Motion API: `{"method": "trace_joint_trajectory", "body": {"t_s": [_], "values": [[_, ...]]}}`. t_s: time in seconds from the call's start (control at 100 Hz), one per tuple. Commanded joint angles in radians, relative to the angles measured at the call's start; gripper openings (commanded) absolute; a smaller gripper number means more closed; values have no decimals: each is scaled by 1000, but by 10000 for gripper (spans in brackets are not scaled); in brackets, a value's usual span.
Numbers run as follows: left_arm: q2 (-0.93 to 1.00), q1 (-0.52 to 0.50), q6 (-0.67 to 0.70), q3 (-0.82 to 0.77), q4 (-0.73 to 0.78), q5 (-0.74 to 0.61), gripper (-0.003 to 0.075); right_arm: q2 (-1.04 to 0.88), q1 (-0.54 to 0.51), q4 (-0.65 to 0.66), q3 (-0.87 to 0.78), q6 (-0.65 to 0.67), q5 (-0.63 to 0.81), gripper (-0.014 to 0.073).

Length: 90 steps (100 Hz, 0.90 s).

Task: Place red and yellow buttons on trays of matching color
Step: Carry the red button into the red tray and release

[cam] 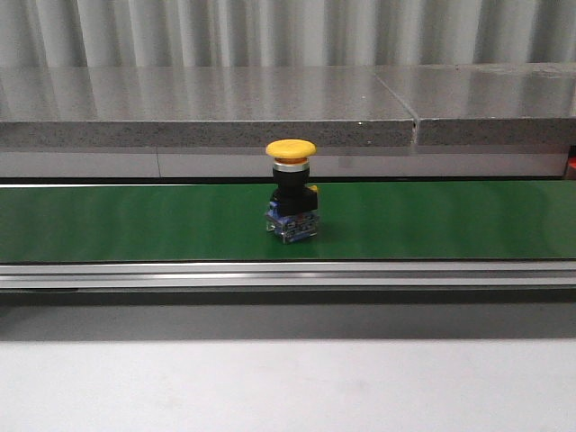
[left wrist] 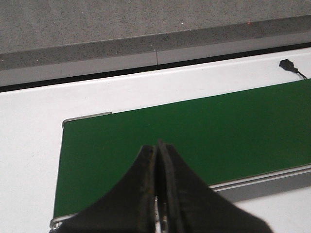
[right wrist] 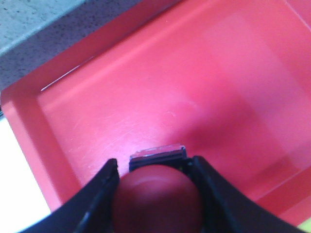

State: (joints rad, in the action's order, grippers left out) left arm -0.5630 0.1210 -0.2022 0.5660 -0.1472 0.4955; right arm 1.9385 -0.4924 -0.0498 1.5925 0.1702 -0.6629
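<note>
A yellow button (cam: 291,193) with a black body and a blue base stands upright on the green belt (cam: 135,220), near its middle; neither gripper shows in the front view. In the left wrist view my left gripper (left wrist: 157,145) is shut and empty above the end of the green belt (left wrist: 218,131). In the right wrist view my right gripper (right wrist: 153,167) is shut on a red button (right wrist: 158,199), its fingers on either side of the domed cap. It is held over the floor of the red tray (right wrist: 194,87). I cannot tell whether the button touches the tray.
A grey stone ledge (cam: 207,108) runs behind the belt and an aluminium rail (cam: 288,274) along its front. White tabletop (left wrist: 29,145) surrounds the belt's end. A small black connector (left wrist: 287,64) lies on the white surface beyond the belt.
</note>
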Motion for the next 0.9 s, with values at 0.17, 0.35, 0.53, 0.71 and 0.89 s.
{"method": "trace_joint_trajectory", "body": {"t_s": [0.17,0.35,0.53,0.71,0.89], "values": [[-1,9,8,29,-11,-73,-20,-5,-6,7,33,-1,73,189],[-1,9,8,29,-11,-73,-20,30,-6,7,33,-1,75,189],[-1,9,8,29,-11,-73,-20,50,-6,4,33,-1,75,203],[-1,9,8,29,-11,-73,-20,51,-6,2,33,-1,69,433],[-1,9,8,29,-11,-73,-20,50,-6,2,33,-1,68,484]]}}
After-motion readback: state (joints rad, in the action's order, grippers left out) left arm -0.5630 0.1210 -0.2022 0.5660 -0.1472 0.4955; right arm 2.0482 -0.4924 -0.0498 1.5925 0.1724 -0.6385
